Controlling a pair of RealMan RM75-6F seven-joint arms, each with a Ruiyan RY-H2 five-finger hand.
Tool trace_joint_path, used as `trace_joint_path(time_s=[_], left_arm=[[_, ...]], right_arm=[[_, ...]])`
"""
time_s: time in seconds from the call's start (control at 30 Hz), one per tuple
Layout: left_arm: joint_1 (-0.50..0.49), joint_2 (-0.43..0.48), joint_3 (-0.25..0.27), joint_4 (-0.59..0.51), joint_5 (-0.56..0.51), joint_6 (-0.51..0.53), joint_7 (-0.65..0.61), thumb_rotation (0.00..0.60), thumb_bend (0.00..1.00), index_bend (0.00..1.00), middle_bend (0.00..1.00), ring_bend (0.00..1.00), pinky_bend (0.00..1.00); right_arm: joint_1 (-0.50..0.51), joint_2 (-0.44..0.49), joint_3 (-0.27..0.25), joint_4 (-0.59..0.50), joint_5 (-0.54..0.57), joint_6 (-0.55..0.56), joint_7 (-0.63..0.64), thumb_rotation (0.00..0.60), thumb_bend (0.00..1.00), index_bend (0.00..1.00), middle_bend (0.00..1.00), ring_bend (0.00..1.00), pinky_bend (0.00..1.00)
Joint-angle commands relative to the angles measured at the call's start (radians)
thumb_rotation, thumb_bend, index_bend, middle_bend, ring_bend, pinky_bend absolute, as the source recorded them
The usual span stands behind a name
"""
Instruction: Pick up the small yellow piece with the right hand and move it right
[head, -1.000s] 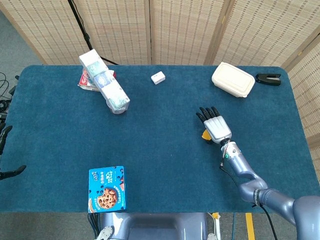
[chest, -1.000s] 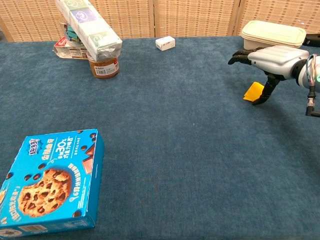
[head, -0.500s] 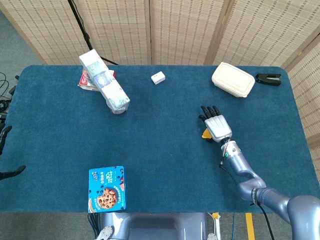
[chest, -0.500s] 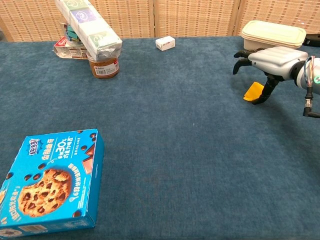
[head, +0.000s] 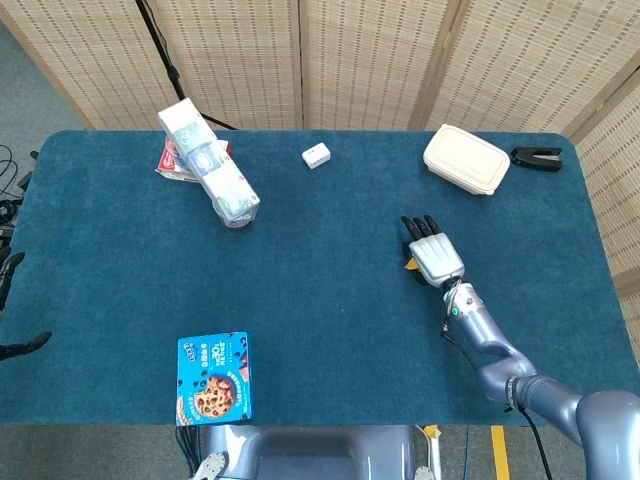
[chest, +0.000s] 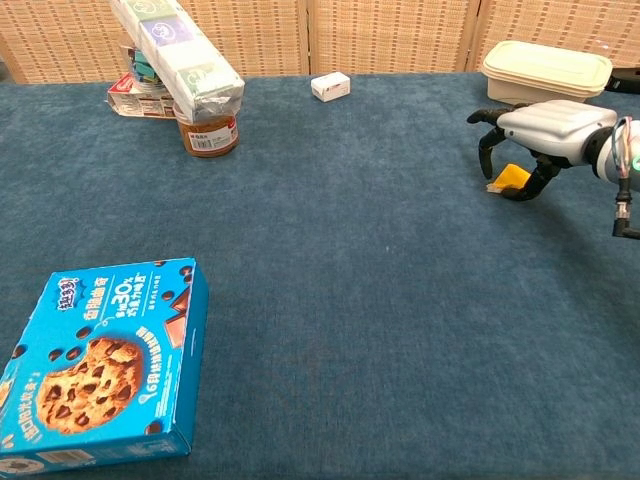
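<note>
At far left a blue cardboard cookie box (chest: 100, 365) lies untouched. At right, the right hand (chest: 535, 135) has sunk lower over the small yellow piece (chest: 512, 178) since a second ago, fingers curling narrowly around it; the grasp looks imminent, the piece not yet lifted off the blue cloth table (chest: 380, 300).

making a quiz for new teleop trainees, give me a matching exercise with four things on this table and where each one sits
Things:
1. cookie box
2. small white box
3. cream lidded container
4. small yellow piece

Places:
A. under the right hand's curled fingers
B. far edge, near the middle
C. near left corner
D. far right, beside a black stapler

Pairs: 1-C, 2-B, 3-D, 4-A
</note>
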Motion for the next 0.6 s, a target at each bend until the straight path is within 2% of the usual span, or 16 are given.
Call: trace_joint_path(time_s=[0.03,0.6], left_arm=[[0.0,0.001,0.0,0.0,0.002,-0.001,-0.001,0.6,0.0,0.0,0.0,0.0,0.0],[-0.001,0.005,0.002,0.004,0.006,-0.005,-0.012,0.6,0.0,0.0,0.0,0.0,0.0]], right_arm=[[-0.002,0.004,-0.004,-0.002,-0.002,0.0,-0.001,0.6,0.41,0.47,0.0,0.0,0.0],[-0.001,-0.002,0.008,0.008,0.027,-0.017,0.007,0.6,0.45,0.62,0.0,0.0,0.0]])
